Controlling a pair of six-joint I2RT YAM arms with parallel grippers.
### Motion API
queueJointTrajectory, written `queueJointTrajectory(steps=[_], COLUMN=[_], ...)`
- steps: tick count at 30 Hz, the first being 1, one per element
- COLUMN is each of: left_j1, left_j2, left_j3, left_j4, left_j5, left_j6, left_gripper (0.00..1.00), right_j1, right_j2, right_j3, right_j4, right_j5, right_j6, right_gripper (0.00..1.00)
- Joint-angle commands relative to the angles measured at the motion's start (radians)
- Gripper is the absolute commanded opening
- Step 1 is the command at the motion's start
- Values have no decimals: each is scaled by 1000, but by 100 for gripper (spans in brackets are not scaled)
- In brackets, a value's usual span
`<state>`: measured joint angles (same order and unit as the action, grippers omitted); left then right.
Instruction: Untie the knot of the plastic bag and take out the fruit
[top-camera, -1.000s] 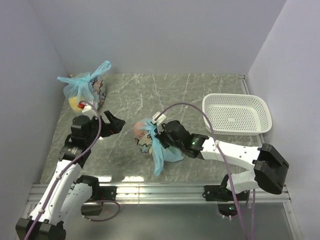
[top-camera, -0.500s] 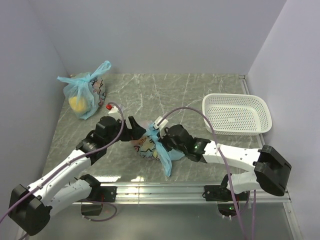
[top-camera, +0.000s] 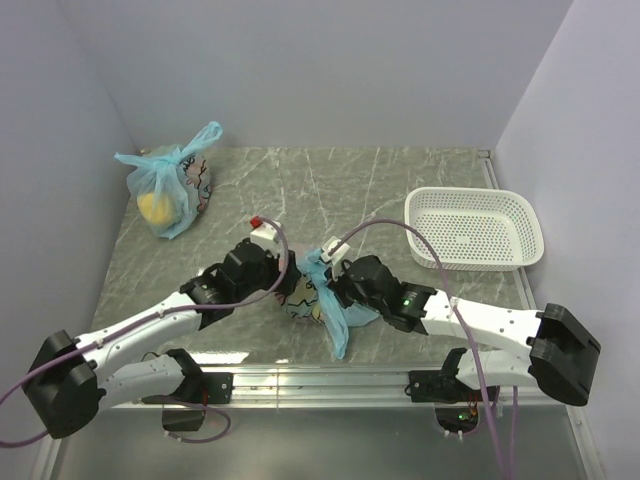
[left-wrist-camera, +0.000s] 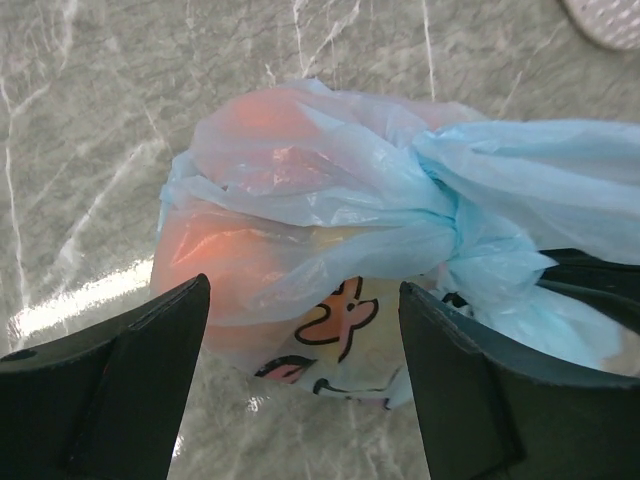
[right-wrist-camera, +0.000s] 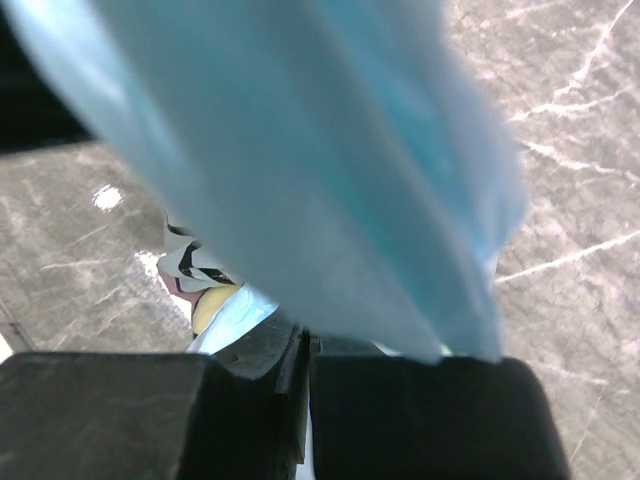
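Swinging in from far left of the basket (top-camera: 475, 228), the left gripper (top-camera: 283, 284) is now right at the bag (top-camera: 303, 297), jaws spread either side of it but narrower than a second ago. The right gripper (top-camera: 326, 284) stays pinched on the bag's blue film. The bag lies well to the basket's left and further forward. The knot (left-wrist-camera: 452, 228) faces the right gripper, and the long blue tail trails forward, away from the basket. Orange fruit (left-wrist-camera: 255, 125) glows through the film. Dark cartoon outlines are printed on it, with no words I can read.
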<state>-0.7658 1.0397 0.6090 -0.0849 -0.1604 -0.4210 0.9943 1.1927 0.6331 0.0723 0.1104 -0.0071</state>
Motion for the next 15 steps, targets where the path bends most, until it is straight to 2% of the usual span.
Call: queueJointTrajectory(steps=[1,7,9,10,12,15], left_j1=[-49,-96,-102,-104,-107,-110], left_j2=[38,112,135,161,189,235], left_j3=[3,0,9,14,34,64], left_j4=[69,152,175,184,189,174], left_j5=[-103,-88,-77,-77,-88,-93], left_j6=[134,229,243,255,266,275], left_gripper=[82,81,77,70,64,41], right_j1=[-3,-2,-2,-2,-2,-2], right_j2=[-50,-53,-53,-53,-58,-71], right_j3=[-15,-21,-24,-26,-29,-30], right_j4=[27,24,27,29,26,12], right_j5=[-2,-20,-21,-21,-21,-14], right_j6=[35,39,42,44,47,47], right_gripper=[0,0,0,0,0,0])
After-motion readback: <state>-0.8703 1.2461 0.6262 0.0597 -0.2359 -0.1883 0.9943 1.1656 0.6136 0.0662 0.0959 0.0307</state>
